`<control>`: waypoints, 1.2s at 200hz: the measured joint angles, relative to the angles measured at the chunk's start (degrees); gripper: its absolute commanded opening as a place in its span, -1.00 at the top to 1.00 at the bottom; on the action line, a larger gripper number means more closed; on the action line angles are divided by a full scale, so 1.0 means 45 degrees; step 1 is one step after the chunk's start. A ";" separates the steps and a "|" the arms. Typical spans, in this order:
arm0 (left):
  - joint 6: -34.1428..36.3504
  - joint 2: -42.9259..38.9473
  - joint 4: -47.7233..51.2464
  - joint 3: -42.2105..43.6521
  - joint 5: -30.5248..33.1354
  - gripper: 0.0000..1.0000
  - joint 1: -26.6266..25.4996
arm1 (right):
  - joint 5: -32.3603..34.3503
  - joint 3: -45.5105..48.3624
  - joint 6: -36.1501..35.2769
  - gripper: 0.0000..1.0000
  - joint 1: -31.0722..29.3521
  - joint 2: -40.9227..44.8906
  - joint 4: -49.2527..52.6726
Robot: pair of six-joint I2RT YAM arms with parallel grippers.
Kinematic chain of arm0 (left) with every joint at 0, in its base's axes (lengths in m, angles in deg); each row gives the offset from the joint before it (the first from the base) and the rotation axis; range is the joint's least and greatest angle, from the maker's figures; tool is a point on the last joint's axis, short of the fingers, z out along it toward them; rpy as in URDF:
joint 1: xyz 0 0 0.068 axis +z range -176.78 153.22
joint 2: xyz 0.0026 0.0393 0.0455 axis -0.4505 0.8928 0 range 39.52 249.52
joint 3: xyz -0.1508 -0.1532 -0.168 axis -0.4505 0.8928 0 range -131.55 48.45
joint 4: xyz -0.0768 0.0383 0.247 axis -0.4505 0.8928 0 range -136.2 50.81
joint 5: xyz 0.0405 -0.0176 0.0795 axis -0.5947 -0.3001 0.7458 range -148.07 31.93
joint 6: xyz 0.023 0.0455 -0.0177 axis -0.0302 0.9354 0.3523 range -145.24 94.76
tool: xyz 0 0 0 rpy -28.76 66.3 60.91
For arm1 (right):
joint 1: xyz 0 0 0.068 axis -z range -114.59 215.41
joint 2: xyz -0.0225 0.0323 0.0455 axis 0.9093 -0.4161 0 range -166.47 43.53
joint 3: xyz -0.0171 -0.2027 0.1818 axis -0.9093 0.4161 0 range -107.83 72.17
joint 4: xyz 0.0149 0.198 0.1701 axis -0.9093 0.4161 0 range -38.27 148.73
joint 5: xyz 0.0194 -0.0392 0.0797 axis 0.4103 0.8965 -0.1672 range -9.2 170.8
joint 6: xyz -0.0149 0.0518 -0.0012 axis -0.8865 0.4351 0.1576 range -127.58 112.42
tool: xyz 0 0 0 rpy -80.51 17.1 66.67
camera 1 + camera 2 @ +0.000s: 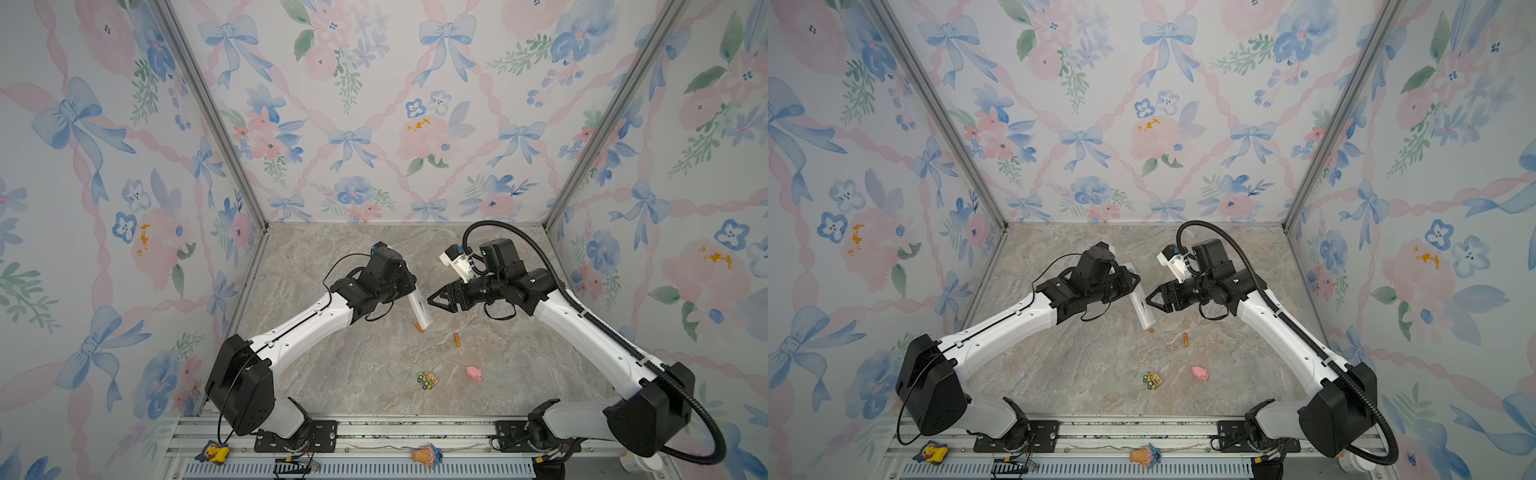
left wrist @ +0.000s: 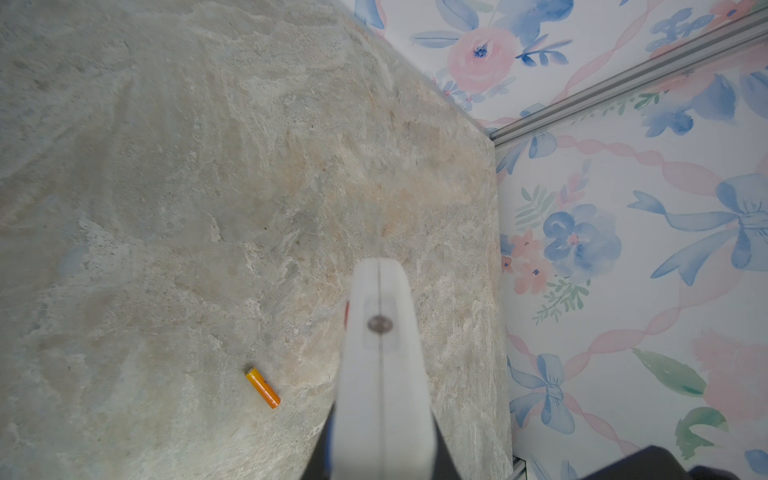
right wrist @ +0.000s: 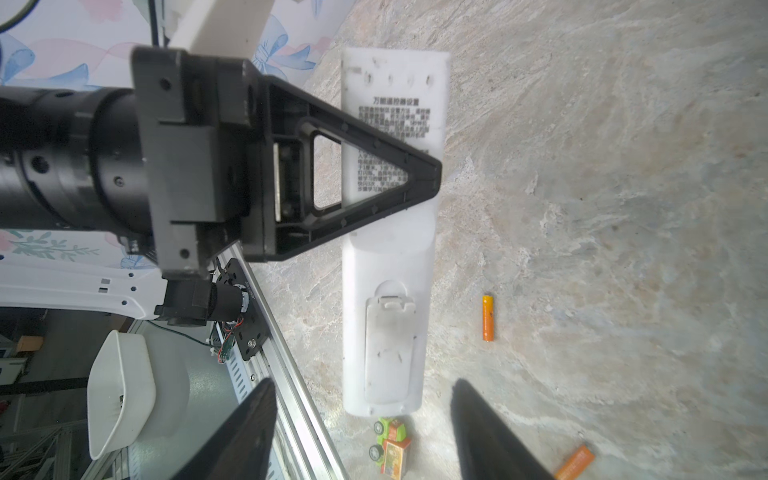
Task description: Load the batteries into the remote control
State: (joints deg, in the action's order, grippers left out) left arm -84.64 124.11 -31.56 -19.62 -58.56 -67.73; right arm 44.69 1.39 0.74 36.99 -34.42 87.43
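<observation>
Your left gripper (image 1: 407, 286) pinching the remote control (image 1: 420, 309) aloft, tilted, its back (cover on) facing your right gripper (image 1: 433, 300) — jaws spread, just beside it — one battery (image 1: 418, 326) and the other battery (image 1: 457, 339) on the table (image 1: 332, 374) below

A pink pig (image 1: 474, 372) lies near a toy truck (image 1: 427, 380) (green-wheeled).

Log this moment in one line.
left tool: holds remote aloft | right tool: open, empty, near remote | cover: on | batteries: both on table

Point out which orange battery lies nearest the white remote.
The slim orange cylinder battery right by the long white remote's free end; the other battery lies off toward the pink pig toy.
</observation>
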 measured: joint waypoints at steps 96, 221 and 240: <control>-0.0204 0.0000 0.0005 0.0000 0.0262 1.00 -0.0325 | -0.0175 0.0151 -0.0223 -0.23 -0.0112 -0.0675 -0.0092; -0.0204 0.0000 0.0000 0.0000 0.0253 1.00 -0.0398 | -0.0272 0.0170 -0.0330 -0.03 -0.0398 -0.1326 -0.0189; -0.0204 0.0000 -0.0005 0.0000 0.0253 1.00 -0.0398 | -0.0296 0.0165 -0.0325 -0.01 -0.0403 -0.1375 -0.0194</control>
State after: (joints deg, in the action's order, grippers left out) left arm -85.56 124.11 -31.58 -19.62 -57.43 -69.52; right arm 43.35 2.13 -0.73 35.17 -40.61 86.56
